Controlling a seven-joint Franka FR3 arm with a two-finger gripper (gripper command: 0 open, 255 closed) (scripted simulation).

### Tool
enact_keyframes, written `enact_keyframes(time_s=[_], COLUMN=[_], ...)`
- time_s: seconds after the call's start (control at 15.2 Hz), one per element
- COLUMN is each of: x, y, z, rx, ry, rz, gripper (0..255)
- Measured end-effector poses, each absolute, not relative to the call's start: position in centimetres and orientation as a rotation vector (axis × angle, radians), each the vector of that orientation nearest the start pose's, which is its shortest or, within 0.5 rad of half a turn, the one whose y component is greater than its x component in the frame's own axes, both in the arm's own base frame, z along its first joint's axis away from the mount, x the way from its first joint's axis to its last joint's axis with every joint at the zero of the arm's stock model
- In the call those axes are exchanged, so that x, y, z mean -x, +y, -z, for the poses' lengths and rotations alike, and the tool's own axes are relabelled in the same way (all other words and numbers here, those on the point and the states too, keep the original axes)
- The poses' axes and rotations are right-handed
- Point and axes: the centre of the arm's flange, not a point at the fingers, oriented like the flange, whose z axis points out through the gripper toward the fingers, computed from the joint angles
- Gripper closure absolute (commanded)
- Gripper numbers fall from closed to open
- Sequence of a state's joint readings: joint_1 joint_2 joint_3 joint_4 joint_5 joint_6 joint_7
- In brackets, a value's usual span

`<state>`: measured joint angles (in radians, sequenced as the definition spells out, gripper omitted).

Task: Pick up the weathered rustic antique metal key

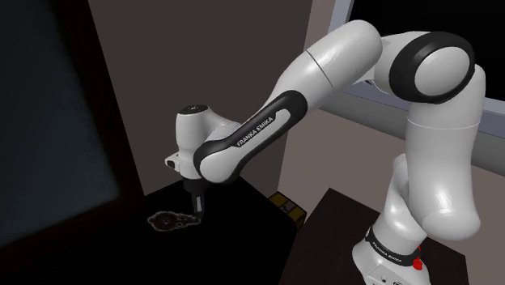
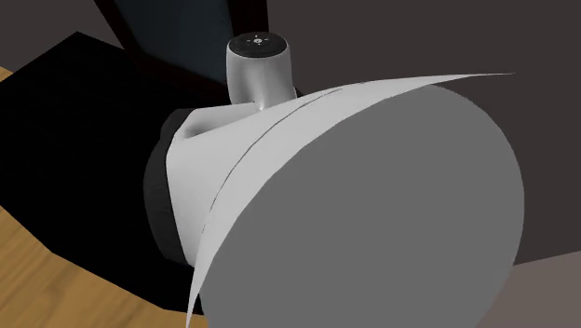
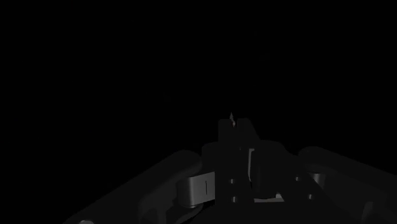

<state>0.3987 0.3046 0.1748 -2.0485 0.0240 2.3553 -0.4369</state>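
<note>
The mostly black two-finger gripper [image 1: 195, 208] points straight down, with its tip right at the black tabletop [image 1: 243, 243]. It's touching, or as good as touching, one end of the dark brownish old-fashioned key [image 1: 171, 219]. Honestly can't tell how far open the claw is or whether it's got hold of anything, since the wrist view is too dark to settle it.

The key lies flat on the table. Its rounded, ornate-looking bow sits toward the shoulder view's left, and the thin shaft runs right to where the gripper comes down. It looks dull and mottled, barely lighter than the tabletop.

Further out is the white arm with dark joints [image 1: 340, 57]. A small yellow-and-black box [image 1: 288, 207] sits just past the table's far right corner.
</note>
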Motion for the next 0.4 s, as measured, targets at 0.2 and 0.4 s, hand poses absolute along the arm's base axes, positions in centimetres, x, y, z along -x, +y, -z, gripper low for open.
enact_keyframes(time_s=[0.2,0.4], x=[-49.9,-49.9], y=[31.9,32.0], z=[-31.0,-32.2], rx=[2.707,2.707], ry=[-1.453,-1.453], rz=[0.003,0.002], gripper=[255,255])
